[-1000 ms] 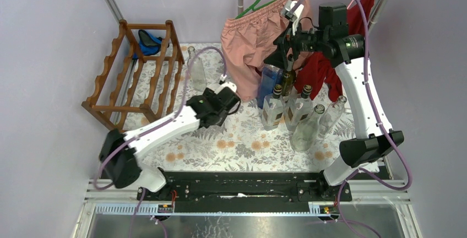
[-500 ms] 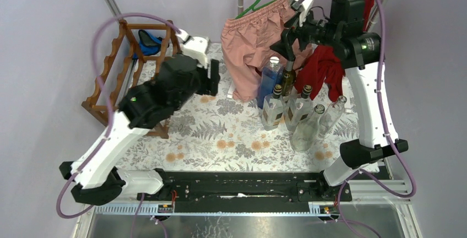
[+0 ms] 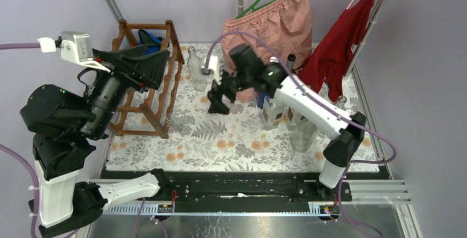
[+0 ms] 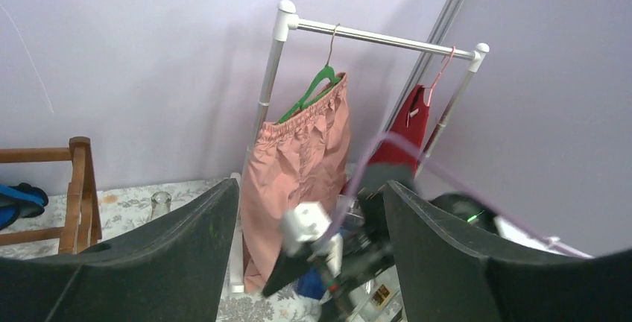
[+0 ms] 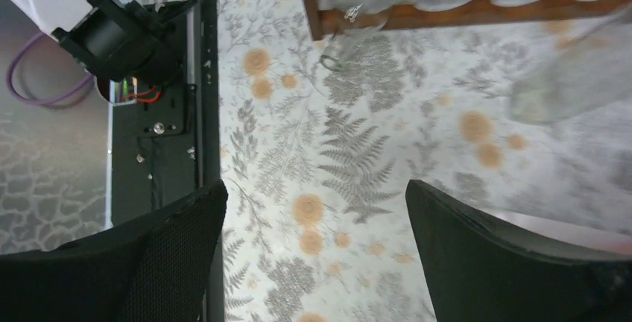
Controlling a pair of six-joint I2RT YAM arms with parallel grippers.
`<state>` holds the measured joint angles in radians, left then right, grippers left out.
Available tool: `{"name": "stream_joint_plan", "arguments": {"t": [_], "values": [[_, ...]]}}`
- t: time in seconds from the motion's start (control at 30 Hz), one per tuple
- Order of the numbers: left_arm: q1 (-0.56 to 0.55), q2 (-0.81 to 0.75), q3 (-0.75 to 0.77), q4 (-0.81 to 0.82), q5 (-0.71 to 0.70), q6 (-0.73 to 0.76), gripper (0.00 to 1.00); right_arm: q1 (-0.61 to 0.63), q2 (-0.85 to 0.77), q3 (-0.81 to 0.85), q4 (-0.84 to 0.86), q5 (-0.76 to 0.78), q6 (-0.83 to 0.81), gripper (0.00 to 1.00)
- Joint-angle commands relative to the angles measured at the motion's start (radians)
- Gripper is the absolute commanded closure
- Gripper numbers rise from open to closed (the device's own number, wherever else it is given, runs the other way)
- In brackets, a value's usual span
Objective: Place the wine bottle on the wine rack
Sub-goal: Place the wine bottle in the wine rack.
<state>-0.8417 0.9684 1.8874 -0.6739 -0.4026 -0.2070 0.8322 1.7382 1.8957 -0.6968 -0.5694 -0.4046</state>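
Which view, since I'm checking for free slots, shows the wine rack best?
Top external: much of the wine rack shows, with the left arm hiding much of its left side. Left wrist catches only a corner post; right wrist shows only a bottom rail.

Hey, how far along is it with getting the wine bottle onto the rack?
Done: a clear bottle lies on the rack, its neck sticking out.
In hand: nothing. The left gripper, raised by the rack, and the right gripper, over the mat, are both open and empty.
Left: nothing more for the bottle on the rack. A clear bottle stands beside it, more bottles at the right.
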Motion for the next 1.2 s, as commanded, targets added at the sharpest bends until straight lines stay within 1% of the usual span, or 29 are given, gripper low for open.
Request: {"name": "stream_joint_plan", "arguments": {"t": [0.0,0.07,0.1,0.27,0.43,0.53,0.6,0.67,0.8,0.93,0.97,1.03,1.17], "values": [[0.003,-0.025,-0.069,0.102,0.004,0.037,0.22,0.059,0.062,-0.164,0.435,-0.009,0.271,0.04],[0.003,-0.039,-0.078,0.095,-0.007,0.053,0.22,0.082,0.108,-0.205,0.558,0.000,0.337,0.05],[0.003,-0.042,-0.078,0.088,-0.021,0.059,0.22,0.096,0.136,-0.208,0.584,0.018,0.346,0.05],[0.003,-0.059,-0.096,0.068,-0.071,0.093,0.22,0.159,0.242,-0.159,0.615,0.161,0.373,0.06],[0.003,-0.094,-0.153,0.090,-0.116,0.121,0.21,0.189,0.315,-0.150,0.627,0.305,0.508,0.06],[0.003,-0.107,-0.173,0.106,-0.133,0.142,0.21,0.191,0.341,-0.176,0.676,0.361,0.583,0.05],[0.003,-0.104,-0.174,0.105,-0.140,0.153,0.21,0.191,0.348,-0.206,0.752,0.387,0.609,0.04],[0.003,-0.099,-0.174,0.104,-0.142,0.163,0.21,0.191,0.356,-0.232,0.807,0.390,0.623,0.03],[0.003,-0.078,-0.158,0.088,-0.146,0.173,0.21,0.190,0.407,-0.200,0.821,0.371,0.669,0.02],[0.004,-0.056,-0.142,0.080,-0.149,0.183,0.21,0.183,0.457,-0.182,0.850,0.262,0.741,0.02],[0.003,-0.051,-0.141,0.080,-0.150,0.184,0.21,0.183,0.468,-0.183,0.862,0.233,0.754,0.01],[0.003,-0.045,-0.142,0.079,-0.153,0.185,0.21,0.186,0.496,-0.169,0.866,0.208,0.780,0.00],[0.004,-0.035,-0.147,0.079,-0.164,0.180,0.21,0.186,0.551,-0.113,0.864,0.201,0.759,0.00]]}}
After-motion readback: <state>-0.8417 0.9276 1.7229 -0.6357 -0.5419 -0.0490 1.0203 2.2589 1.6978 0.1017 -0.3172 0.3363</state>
